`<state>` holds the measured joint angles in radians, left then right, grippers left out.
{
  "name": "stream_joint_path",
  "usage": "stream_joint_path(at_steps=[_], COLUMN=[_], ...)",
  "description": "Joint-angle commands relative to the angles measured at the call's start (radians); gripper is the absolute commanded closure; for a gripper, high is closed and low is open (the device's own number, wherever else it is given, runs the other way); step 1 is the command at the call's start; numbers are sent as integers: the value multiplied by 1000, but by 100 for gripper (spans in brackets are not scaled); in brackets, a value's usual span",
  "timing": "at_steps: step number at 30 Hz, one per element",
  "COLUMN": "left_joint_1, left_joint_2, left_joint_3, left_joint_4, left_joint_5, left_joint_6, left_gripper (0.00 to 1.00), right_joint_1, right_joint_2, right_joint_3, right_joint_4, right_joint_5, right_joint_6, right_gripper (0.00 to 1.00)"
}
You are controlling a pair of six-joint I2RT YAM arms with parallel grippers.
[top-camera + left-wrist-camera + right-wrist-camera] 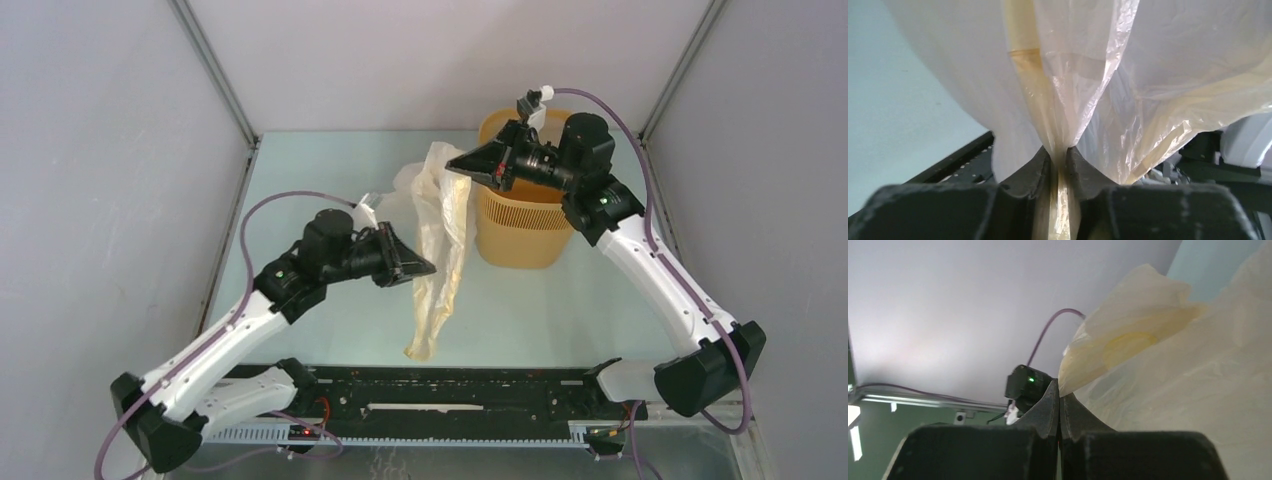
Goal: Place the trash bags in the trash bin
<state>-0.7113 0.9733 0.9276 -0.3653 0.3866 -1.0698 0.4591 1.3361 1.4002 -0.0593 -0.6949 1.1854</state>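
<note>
Transferring the trash bag point(441, 225) into the trash bin point(520, 230) is the step in hand; the bag is not yet inside. In the top view the bin stands upright at 1 o'clock on the table point(320, 190). The bag hangs as a long slack strip just beside it, at the bin's 9 o'clock.

The right gripper point(452, 165) has its jaws together on the bag's upper edge, about level with the bin rim. The left gripper point(1063, 152) is clamped on the film lower down, entering from the strip's 9 o'clock. The left wrist view shows plastic pinched between the fingers point(1040, 165). The bag's tail at 6 o'clock appears to reach the table.

Next move, as a judgement:
1. Raise both grips until the tail clears the rim.
2. Carry the strip toward 3 o'clock until it is over the opening.
3. Lower and release.

The film is thin and slack, so it may drape over the rim.

No brand, label or writing is legible anywhere. Whether the strip is one bag or several cannot be told.
</note>
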Motion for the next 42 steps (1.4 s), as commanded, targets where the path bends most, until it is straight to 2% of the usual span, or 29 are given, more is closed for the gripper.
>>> stream_joint_path(at_steps=[1, 4, 7, 11, 14, 17, 19, 22, 23, 24, 25, 26, 29, 32, 34, 36, 38, 40, 42], left_joint_1=[101, 186, 223, 262, 346, 452, 454, 339, 273, 221, 192, 187, 188, 208, 240, 238, 228, 227, 228], left_joint_2=[-161, -277, -350, -342, -222, -63, 30, 128, 143, 141, 117, 75, -110, -218, -211, -222, -278, -354, -403], left_joint_3=[-38, -36, -44, -98, -37, 237, 541, 1049, 1170, 1225, 1213, 1133, 701, 256, 56, -100, -212, -228, -168], left_joint_4=[-194, -455, -622, -651, -618, -622, -640, -680, -681, -664, -644, -618, -576, -608, -654, -617, -584, -569, -573], left_joint_5=[-140, -288, -446, -484, -445, -423, -450, -633, -720, -793, -833, -860, -998, -933, -781, -638, -581, -576, -609], left_joint_6=[66, 120, 151, 121, 95, 59, 83, 206, 273, 340, 386, 410, 354, 244, 158, 141, 112, 102, 114], left_gripper=[84, 91, 95, 100, 100, 100, 100, 100, 100, 100, 100, 100, 100, 100, 100, 100, 100, 100, 100], right_joint_1=[-2, 22, 107, 215, 205, 187, 217, 303, 345, 401, 452, 490, 501, 479, 467, 469, 491, 511, 510], right_joint_2=[-82, -107, -101, -11, 143, 263, 276, 257, 232, 188, 132, 59, -108, -124, -66, 10, 79, 124, 139], right_joint_3=[0, 8, -6, -58, 27, 325, 573, 922, 955, 921, 834, 684, 231, -56, -141, -161, -163, -161, -131], right_joint_4=[-144, -359, -537, -581, -628, -797, -854, -874, -850, -784, -703, -594, -329, -296, -375, -477, -561, -603, -626], right_joint_5=[57, 125, 239, 297, 272, 313, 397, 475, 524, 591, 652, 689, 754, 775, 720, 621, 577, 583, 591], right_joint_6=[-195, -420, -591, -678, -658, -658, -685, -730, -780, -836, -889, -934, -951, -918, -895, -898, -897, -899, -906], right_gripper=[100, 100, 100, 100, 100, 100, 100, 100, 100, 100, 100, 100, 100, 100, 100, 100, 100, 100, 100])
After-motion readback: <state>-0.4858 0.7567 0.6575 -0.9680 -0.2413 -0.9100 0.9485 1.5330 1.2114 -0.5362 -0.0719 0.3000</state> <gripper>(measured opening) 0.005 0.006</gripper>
